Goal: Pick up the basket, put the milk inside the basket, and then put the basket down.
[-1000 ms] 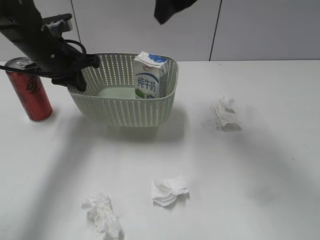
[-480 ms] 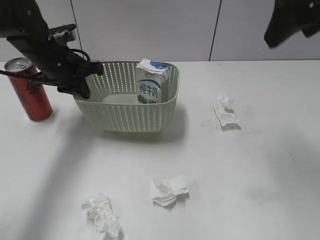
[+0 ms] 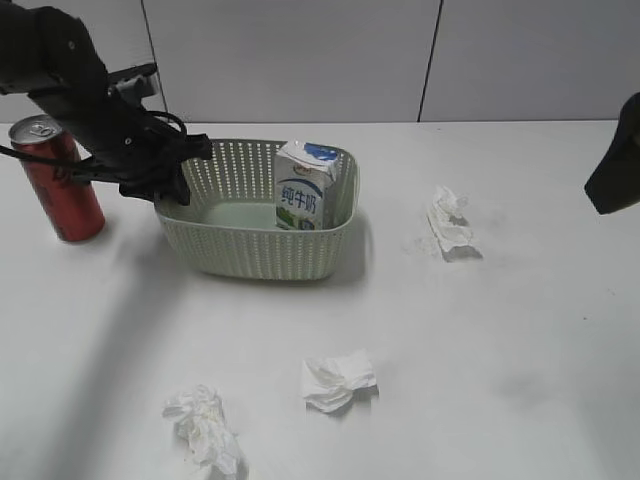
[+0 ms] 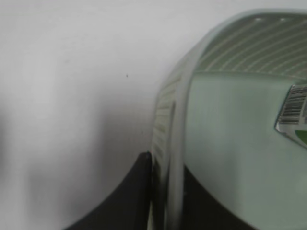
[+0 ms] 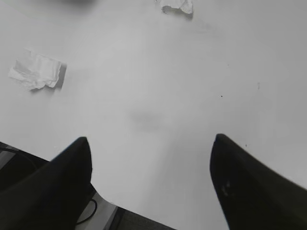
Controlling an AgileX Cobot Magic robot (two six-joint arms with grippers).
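Observation:
The sage-green basket [image 3: 262,243] sits on the white table at centre left. The milk carton [image 3: 303,193] stands upright inside it at the right end; its barcoded base shows in the left wrist view [image 4: 293,111]. My left gripper [image 3: 173,183] is opening on the basket's left rim, one finger outside and one inside the wall [image 4: 169,158]. My right gripper [image 5: 151,158] is open and empty above bare table; in the exterior view only a dark part of that arm [image 3: 615,165] shows at the right edge.
A red soda can [image 3: 60,180] stands left of the basket, close to my left arm. Crumpled tissues lie at right [image 3: 448,222], front centre [image 3: 338,380] and front left [image 3: 205,428]. The table's near edge shows in the right wrist view [image 5: 110,211].
The basket with the milk has come down and sits lower on the table, now being let go at its left rim. The right arm has swung from above the basket to the far right.

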